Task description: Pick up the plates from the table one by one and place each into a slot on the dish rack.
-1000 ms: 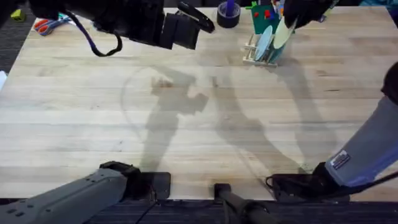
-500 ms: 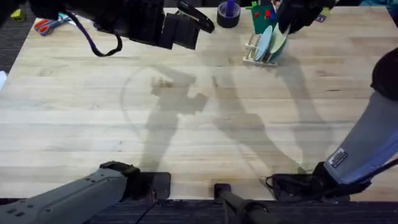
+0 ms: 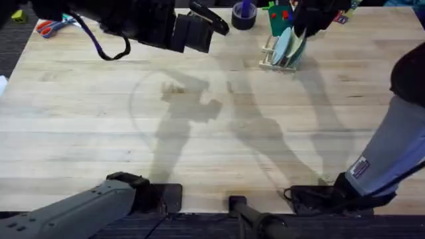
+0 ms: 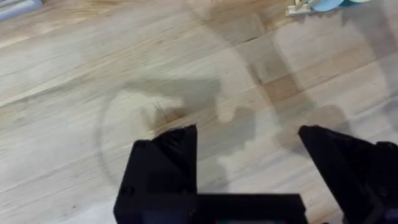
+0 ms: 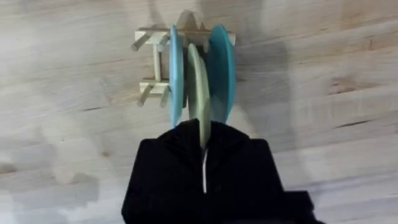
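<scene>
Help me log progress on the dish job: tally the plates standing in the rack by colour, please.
Light blue plate: 1
Cream-yellow plate: 1, its edge between the right gripper fingers
Teal plate: 1
Total: 3 plates standing on edge in the dish rack

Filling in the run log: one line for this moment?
right gripper: shut on cream plate, lowered between two blue plates in dish rack | left gripper: open, above table
</scene>
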Robot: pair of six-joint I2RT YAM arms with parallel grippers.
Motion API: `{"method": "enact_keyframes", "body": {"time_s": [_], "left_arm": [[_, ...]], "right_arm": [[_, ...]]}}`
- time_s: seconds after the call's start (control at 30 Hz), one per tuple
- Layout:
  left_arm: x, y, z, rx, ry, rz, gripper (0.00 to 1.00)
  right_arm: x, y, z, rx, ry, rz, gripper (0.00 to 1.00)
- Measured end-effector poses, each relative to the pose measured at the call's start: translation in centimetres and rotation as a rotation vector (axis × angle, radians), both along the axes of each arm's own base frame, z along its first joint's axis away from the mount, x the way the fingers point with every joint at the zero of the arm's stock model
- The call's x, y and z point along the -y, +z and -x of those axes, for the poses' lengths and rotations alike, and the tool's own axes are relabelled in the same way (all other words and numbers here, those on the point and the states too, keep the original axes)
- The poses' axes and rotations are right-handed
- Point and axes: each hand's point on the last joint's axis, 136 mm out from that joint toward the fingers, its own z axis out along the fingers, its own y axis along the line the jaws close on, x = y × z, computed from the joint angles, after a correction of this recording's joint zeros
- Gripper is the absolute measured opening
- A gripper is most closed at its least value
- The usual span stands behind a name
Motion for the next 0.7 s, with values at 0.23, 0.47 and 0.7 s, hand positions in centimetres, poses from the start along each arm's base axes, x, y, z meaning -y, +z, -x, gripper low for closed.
{"method": "enact_keyframes", "body": {"time_s": [0.23,0.47,0.7], "left_arm": [[0.0,0.0,0.0,0.000,0.000,0.000,0.994],[0.0,0.0,0.0,0.000,0.000,0.000,0.995],[0.0,0.0,0.0,0.000,0.000,0.000,0.996]], "right_arm": [[-0.1,-1.8,-0.3,-0.036,-0.012,0.004,0.028],[-0.1,-2.6,-0.5,-0.052,-0.019,0.005,0.028],[-0.1,-2.6,-0.5,-0.052,-0.019,0.005,0.029]]}}
